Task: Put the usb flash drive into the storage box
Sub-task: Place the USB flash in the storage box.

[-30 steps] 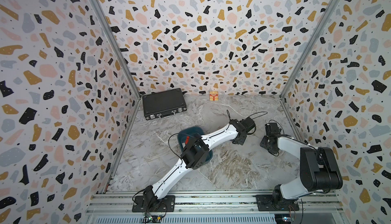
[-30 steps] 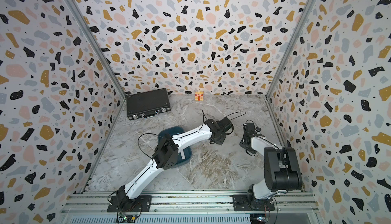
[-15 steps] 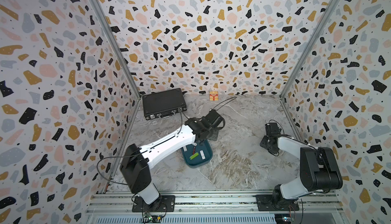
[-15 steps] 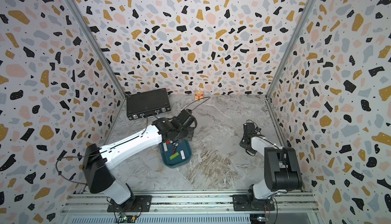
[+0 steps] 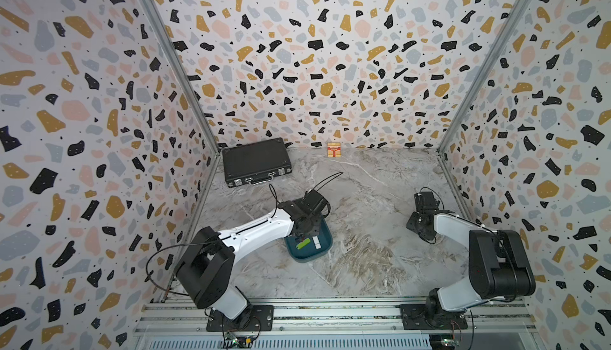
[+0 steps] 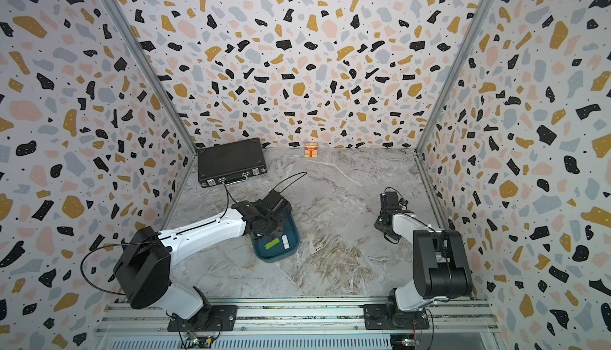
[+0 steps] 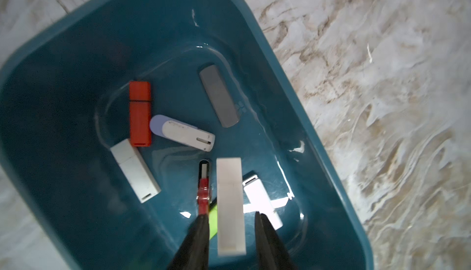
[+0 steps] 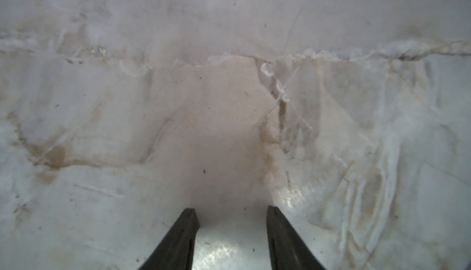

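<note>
1. Left hand [image 7: 230, 214]: points down into the storage box [image 7: 260, 72]. Jaws stand narrowly apart with the white usb flash drive [image 7: 230, 192] between them. A sliver of gap shows on both sides, so neither jaw seems to grip it.
2. The drive's long axis runs the way the jaws point. It is inside the box walls; whether it rests on the floor or is mid-drop, cannot tell. Judged: release step, and the way out is straight back along that axis.
3. Around it, all loose: green drive [image 7: 213, 220] and bright white drive [image 7: 262, 202] partly under it, and a slim red drive [image 7: 204, 187] just beside one jaw tip, which a retreat might clip. Deeper in: white drive [image 7: 135, 171], red capped drive [image 7: 140, 113], white-lilac drive [image 7: 182, 133], grey drive [image 7: 219, 97].
4. Right hand [image 8: 231, 208]: jaws moderately apart, empty, over bare desk [image 8: 229, 103], well apart from the box. The left arm is the nearer.
5. Far wall: black briefcase [image 5: 256, 161] and small carton [image 5: 334, 150], both out of the way.
</note>
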